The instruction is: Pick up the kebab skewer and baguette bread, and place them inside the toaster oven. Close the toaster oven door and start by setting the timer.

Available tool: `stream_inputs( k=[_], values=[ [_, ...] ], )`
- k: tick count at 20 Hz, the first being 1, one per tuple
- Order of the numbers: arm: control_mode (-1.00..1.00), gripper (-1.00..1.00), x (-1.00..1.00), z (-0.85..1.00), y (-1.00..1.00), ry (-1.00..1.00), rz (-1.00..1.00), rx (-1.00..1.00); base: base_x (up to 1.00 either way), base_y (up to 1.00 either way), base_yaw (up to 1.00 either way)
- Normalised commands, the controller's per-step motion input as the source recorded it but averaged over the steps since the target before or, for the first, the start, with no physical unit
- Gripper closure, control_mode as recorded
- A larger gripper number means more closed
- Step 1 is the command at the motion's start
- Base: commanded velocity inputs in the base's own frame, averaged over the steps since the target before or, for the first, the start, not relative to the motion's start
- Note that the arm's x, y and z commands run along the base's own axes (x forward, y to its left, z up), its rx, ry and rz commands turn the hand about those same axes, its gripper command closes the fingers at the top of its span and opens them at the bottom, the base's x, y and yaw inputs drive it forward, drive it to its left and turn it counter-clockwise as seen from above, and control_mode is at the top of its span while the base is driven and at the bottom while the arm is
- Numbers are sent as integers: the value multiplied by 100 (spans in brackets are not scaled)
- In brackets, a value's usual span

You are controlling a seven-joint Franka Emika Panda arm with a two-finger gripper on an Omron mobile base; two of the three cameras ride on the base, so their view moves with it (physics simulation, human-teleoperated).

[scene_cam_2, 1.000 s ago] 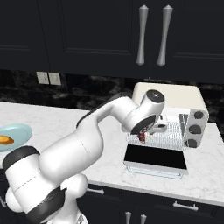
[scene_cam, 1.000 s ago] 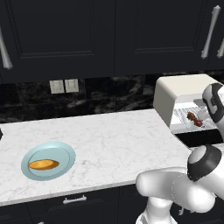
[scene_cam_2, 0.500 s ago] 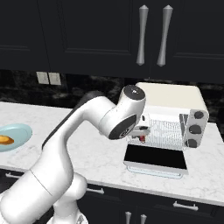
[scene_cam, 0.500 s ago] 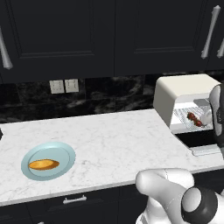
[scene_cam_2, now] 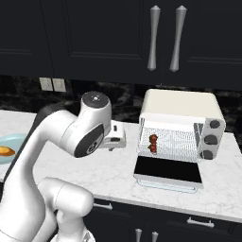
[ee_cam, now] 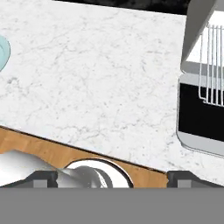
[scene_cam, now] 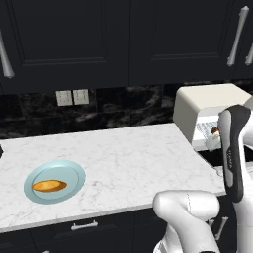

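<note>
The kebab skewer [scene_cam_2: 152, 143] lies on the wire rack inside the cream-white toaster oven [scene_cam_2: 182, 109]. The toaster oven door [scene_cam_2: 168, 171] is folded down flat in front of it. At the left of the counter the golden baguette bread [scene_cam: 49, 186] rests on a pale blue plate [scene_cam: 69, 170]. My gripper [scene_cam_2: 122, 138] hangs over the counter, left of the oven and apart from it. In the hand view the gripper [ee_cam: 114, 178] is open, its fingertips [ee_cam: 43, 177] set wide with nothing between them, and the door [ee_cam: 201, 118] and rack [ee_cam: 212, 65] sit at the right.
Marble counter [scene_cam: 128, 158] stretches between plate and oven, with its front edge [ee_cam: 87, 151] under my hand. Dark cabinets with silver handles [scene_cam_2: 153, 38] hang above. A wall outlet [scene_cam: 71, 97] sits on the black backsplash. The oven's knobs [scene_cam_2: 210, 139] are on its right side.
My arm has drawn back out of the oven and swung left over the counter. The kebab skewer stays on the rack. The plate and bread have not moved.
</note>
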Motion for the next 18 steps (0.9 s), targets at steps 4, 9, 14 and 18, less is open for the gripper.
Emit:
stream_inputs(
  k=[4,9,14,18],
  values=[
    [-100,-100,-3,2,99,3,6,0,0,0,0],
    [-100,-100,0,0,98,6,8,0,0,0,0],
    [-100,-100,4,0,99,10,11,0,0,0,0],
    [-100,-100,26,-9,100,15,15,0,0,0,0]
  ],
)
